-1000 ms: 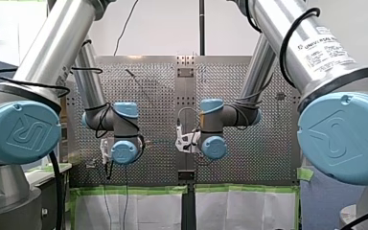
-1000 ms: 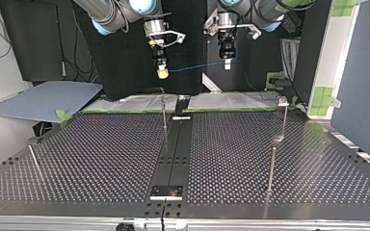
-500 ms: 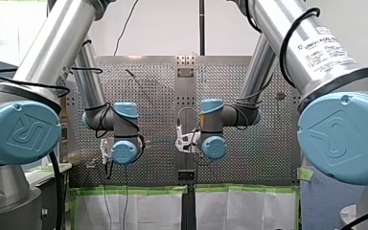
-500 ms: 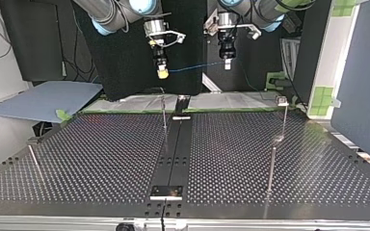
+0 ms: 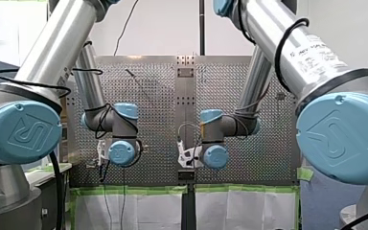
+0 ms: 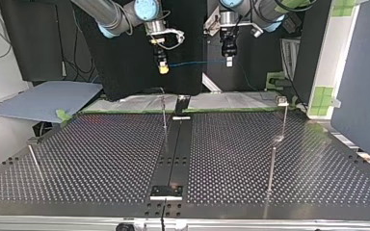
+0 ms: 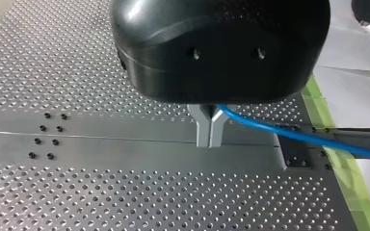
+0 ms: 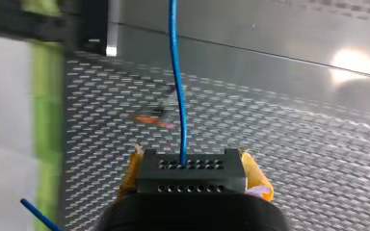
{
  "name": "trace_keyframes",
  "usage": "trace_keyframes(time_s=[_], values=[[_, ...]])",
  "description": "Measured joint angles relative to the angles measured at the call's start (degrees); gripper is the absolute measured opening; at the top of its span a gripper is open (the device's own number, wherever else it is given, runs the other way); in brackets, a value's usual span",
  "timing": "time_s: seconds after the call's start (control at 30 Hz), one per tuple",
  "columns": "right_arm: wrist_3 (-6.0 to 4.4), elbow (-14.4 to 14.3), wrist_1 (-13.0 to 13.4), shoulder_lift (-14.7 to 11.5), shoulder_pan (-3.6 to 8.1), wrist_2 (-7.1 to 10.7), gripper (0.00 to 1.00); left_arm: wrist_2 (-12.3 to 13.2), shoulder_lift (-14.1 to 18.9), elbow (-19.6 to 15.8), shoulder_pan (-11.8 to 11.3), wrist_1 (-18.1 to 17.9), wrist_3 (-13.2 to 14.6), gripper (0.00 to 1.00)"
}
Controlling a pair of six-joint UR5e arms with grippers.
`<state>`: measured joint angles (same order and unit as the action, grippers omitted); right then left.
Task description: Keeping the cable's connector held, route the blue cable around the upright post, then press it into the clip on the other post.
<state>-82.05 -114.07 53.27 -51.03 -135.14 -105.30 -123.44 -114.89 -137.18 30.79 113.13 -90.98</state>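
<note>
My right gripper (image 8: 192,179) is clamped on the black connector (image 8: 191,167), with its yellow pads (image 8: 257,175) pressed to both sides. The blue cable (image 8: 177,96) leaves the connector straight ahead. My left gripper (image 7: 209,140) has its metal fingers (image 7: 202,130) pinched together on the same cable. The cable spans level between the two, above the tabletop's (image 6: 101,159) edge nearest my arms.

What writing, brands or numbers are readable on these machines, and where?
"UR" (moulded emblem, as best I can read): left arm's blue cap, right arm's blue cap.
White label on my right arm: print too blurred to read.
Nothing else legible.
</note>
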Motion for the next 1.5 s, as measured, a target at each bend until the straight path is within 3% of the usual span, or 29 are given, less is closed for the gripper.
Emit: trace_keyframes(time_s=[0.2,0.53,0.7,0.9,1.1,1.5], values=[[0.03,0.0,-2.1,1.9,0.0,0.0,0.0,0.0,0.0,0.0,0.0,0.2,0.0,0.0],[0.15,0.7,-3.1,1.5,-0.14,-0.35,0.0,-0.2,1.1,0.1,1.1,1.2,0.8,0.0],[-1.58,1.7,-5.3,-0.6,-0.45,-0.3,0.0,1.1,3.5,0.1,2.1,3.6,0.2,0.0],[-4.13,4.4,-8.4,-3.8,-0.48,2.45,0.0,0.9,6.5,0.1,1.6,6.5,-1.0,0.0],[-4.49,7.2,-11.3,-6.6,-0.59,4.83,0.0,-0.5,9.6,1.6,0.7,9.6,-1.0,0.0],[-4.7,12.6,-18.1,-13.4,-0.13,6.3,0.0,-1.8,15.8,7.6,-1.0,15.8,-2.4,0.0]])
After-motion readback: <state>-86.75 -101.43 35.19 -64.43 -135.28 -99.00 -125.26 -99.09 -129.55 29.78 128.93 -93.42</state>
